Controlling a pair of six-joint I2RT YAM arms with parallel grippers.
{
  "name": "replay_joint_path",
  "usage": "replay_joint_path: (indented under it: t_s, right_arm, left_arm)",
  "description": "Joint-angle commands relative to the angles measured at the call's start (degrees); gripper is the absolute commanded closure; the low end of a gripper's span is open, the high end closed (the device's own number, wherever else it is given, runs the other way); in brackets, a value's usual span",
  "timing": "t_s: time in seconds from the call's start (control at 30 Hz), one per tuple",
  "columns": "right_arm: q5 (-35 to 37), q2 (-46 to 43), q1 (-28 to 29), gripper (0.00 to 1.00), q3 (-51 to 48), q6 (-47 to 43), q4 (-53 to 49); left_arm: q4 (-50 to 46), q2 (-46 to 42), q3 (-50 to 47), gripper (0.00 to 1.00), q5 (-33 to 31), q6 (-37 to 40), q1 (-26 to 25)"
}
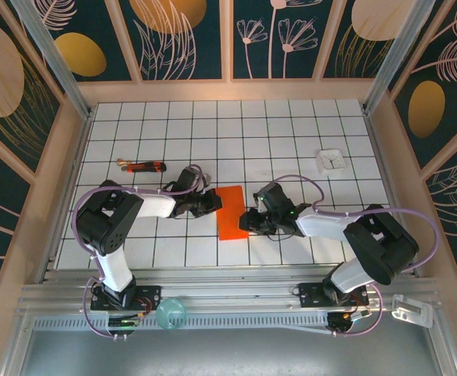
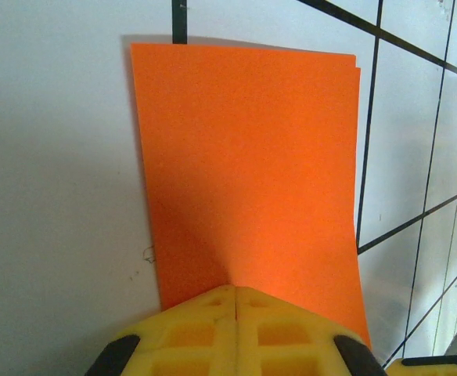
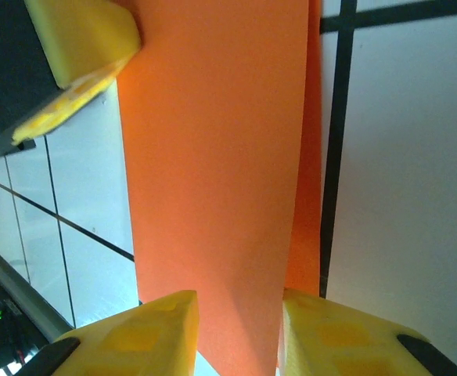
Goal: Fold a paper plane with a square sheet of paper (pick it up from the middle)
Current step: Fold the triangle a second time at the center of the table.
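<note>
While left claw [image 2: 235,304] pinches the square sheet of paper [image 2: 244,157], right claw [image 3: 239,313] straddles it, half-open.

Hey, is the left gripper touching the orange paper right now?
Touching. In the left wrist view, the left gripper, shut, presses its fingertips on the square sheet of paper; the orange runs under them with no gap.
</note>
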Motion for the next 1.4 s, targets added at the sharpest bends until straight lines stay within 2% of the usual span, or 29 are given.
replay_joint_path:
  t_s: [0.0, 0.47, 0.73, 0.9, 0.97, 1.03, 1.17, 1.27, 1.37]
  right_arm:
    - [-0.88, 1.42, -1.27, 0.70, 1.70, 2.55, 3.91]
    - [-4.51, 8.45, -5.67, 0.77, 5.06, 4.98, 10.04]
    - [-4.98, 9.73, -6.86, 0.95, 5.79, 6.30, 9.20]
    - [-4.37, 7.32, -6.68, 0.99, 5.00, 12.15, 7.83]
    - [-3.64, 6.28, -6.18, 1.00, 4.91, 14.98, 6.74]
    - [-3.00, 5.21, -5.75, 1.00, 4.48, 17.50, 6.55]
    - [-2.38, 4.39, -5.05, 1.00, 4.60, 20.97, 4.98]
    - [-3.62, 5.07, -5.03, 1.00, 5.21, 22.29, 4.56]
    - [-4.44, 5.61, -5.11, 1.00, 6.02, 22.73, 4.04]
  left_arm:
    - [-5.28, 2.25, -1.24, 1.00, -0.94, 1.46, -0.11]
    - [-5.89, 2.08, -0.66, 1.00, -0.58, 1.96, -0.10]
    - [-6.33, 1.88, 1.13, 1.00, -0.27, 2.59, -0.08]
    - [-4.01, -4.46, 1.41, 0.68, -1.48, 4.75, -0.18]
    - [-0.37, -11.01, -1.84, 0.59, -3.32, 5.99, -0.95]
    - [2.58, -17.55, -5.91, 0.53, -8.27, 8.21, -3.63]
    - [4.84, -26.74, -12.33, 0.46, -18.38, 13.80, -12.50]
    - [3.82, -29.08, -14.25, 0.42, -26.41, 19.11, -20.03]
    - [5.60, -29.97, -16.17, 0.38, -31.76, 22.76, -25.68]
